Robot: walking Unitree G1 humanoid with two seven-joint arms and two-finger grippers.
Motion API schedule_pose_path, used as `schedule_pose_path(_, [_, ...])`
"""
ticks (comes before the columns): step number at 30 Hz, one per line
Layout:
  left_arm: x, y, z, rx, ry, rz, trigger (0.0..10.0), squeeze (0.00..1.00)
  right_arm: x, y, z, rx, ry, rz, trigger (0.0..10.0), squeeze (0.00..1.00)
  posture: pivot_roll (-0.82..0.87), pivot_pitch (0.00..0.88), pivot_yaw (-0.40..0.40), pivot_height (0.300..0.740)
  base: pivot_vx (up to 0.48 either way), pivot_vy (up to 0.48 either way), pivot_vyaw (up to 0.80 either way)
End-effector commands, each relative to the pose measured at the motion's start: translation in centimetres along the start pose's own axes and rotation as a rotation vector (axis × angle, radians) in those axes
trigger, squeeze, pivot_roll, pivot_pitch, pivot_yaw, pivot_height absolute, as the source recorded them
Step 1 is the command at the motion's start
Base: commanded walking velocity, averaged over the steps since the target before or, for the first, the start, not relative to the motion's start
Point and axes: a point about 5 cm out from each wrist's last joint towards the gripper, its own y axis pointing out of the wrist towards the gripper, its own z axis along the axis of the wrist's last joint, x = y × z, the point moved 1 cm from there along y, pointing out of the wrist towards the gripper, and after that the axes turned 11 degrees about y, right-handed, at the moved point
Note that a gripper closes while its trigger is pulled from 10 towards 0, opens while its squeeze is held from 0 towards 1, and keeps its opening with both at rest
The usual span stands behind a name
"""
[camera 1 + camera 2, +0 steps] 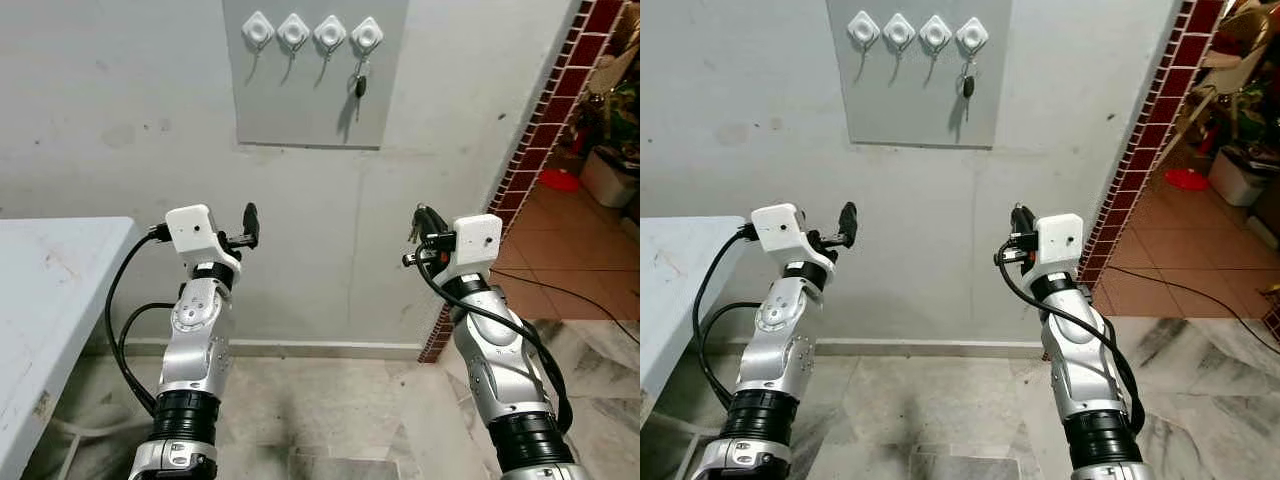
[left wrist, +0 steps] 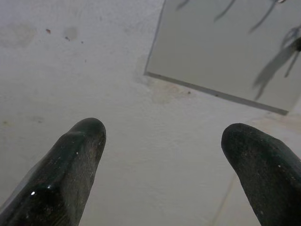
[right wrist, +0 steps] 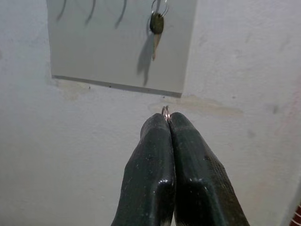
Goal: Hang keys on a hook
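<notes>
1. Pressed together, the fingers point(image 3: 169, 174) of the right gripper point(image 1: 428, 222) pinch a small metal ring point(image 3: 165, 112), which pokes out at their tips.
2. Keys point(image 1: 413, 234) hang beside that gripper, just under the fingers, in the left eye view; they are small and hard to make out.
3. Spread wide, the fingers point(image 2: 70, 165) of the left gripper point(image 1: 250, 224) hold nothing, and bare wall shows between them.
4. Both grippers are raised in front of the wall point(image 1: 120, 120), well apart from each other, and point toward it.
5. On the wall above them is a grey panel point(image 1: 300, 100) with four white hooks point(image 1: 258, 30) in a row along its top.
6. One dark key point(image 1: 360, 85) hangs on a ring from the hook nearest the robot's right; the other three hooks are bare.
7. From the right wrist, this hanging key appears above the closed fingertips, with the panel's lower edge between them.
8. At the robot's left stands a pale table point(image 1: 50, 290).
9. A column of red brick point(image 1: 540, 150) edges the wall on the robot's right, with a tiled floor point(image 1: 560, 250) beyond it.
</notes>
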Motion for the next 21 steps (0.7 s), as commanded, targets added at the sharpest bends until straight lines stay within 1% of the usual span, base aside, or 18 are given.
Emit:
schedule_pose_path(1, [0.02, 0.24, 0.65, 0.023, 0.0, 0.004, 10.0, 0.0, 0.06, 0.46, 0.73, 0.023, -0.007, 0.001, 10.0, 0.0, 0.01, 0.0, -0.052, 0.74, 0.33, 0.0, 0.0])
schedule_pose_path(21, [0.02, 0.2, 0.73, 0.03, -0.008, 0.011, 10.0, 0.0, -0.27, 0.62, 0.66, 0.017, -0.008, 0.022, 10.0, 0.0, 0.02, 0.0, -0.064, 0.74, 0.356, 0.0, 0.0])
